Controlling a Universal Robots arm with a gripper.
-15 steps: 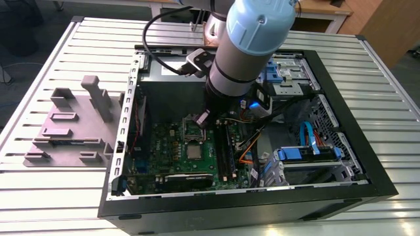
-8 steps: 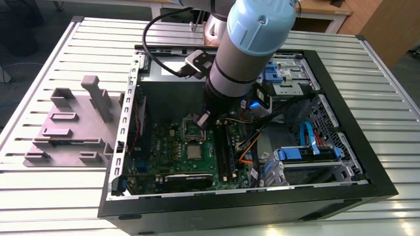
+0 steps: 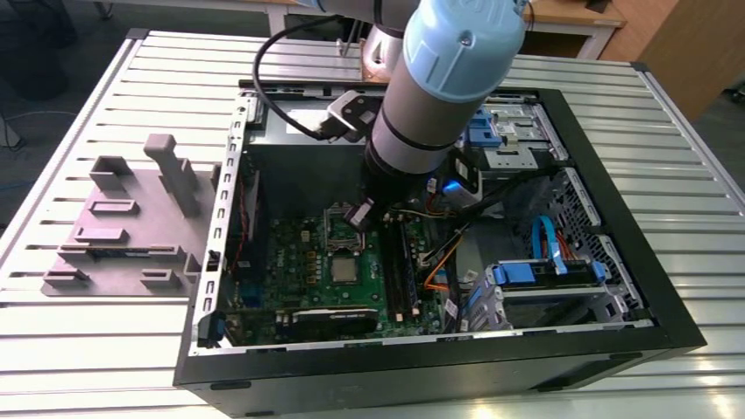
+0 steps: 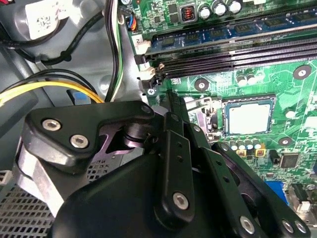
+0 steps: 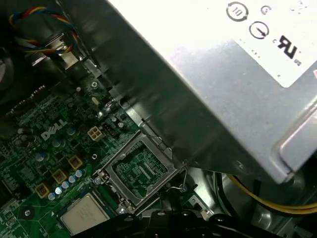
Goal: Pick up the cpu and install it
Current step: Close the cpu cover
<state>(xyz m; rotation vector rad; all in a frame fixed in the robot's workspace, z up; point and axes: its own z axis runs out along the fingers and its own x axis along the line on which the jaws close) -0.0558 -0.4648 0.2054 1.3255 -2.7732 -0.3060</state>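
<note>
Second wrist view: finds the chip (image 4: 249, 119) flat in its socket (image 4: 247, 98). Shows the gripper (image 4: 171, 99) pinched narrow, empty, probably to fit beside the metal frame (image 5: 141, 166), raised in the first wrist view.

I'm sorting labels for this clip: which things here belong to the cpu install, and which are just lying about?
Job: cpu, lying in the black socket; opened socket bracket; pincer, over the motherboard.
Lying about: mauve-grey tray; power supply; blue drive caddies; yellow cables.
</note>
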